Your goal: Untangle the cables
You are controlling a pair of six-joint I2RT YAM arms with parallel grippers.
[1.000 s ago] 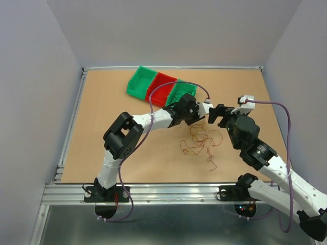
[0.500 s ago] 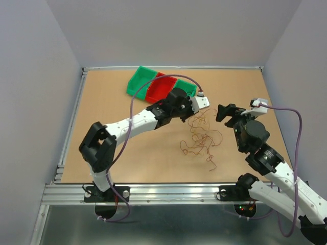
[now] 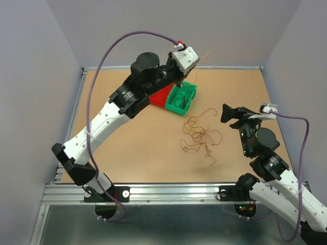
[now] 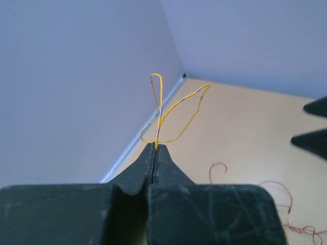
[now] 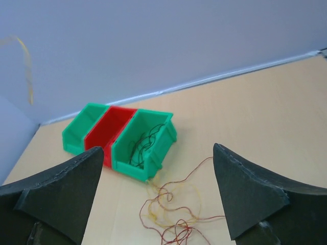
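The cables (image 3: 201,136) lie as a loose clump of brown-red and yellow strands mid-table, also low in the right wrist view (image 5: 173,217). My left gripper (image 4: 155,147) is shut on one yellow cable (image 4: 162,104), whose loops stand up from the fingertips. The left arm (image 3: 148,71) holds it high over the bins, where the strand (image 3: 204,55) shows faintly. My right gripper (image 3: 231,113) hovers open, with nothing between its fingers, to the right of the clump, apart from it (image 5: 157,148).
Three joined bins stand at the back. The right green bin (image 5: 144,143) holds black wires, the red bin (image 5: 106,130) is in the middle, and another green bin (image 5: 79,128) is at the left. The table's back wall edge (image 4: 130,148) runs close behind.
The left gripper closed on the yellow strand by the clump, then rose and swung back over the bins with it. The right gripper drew back slightly to the right.
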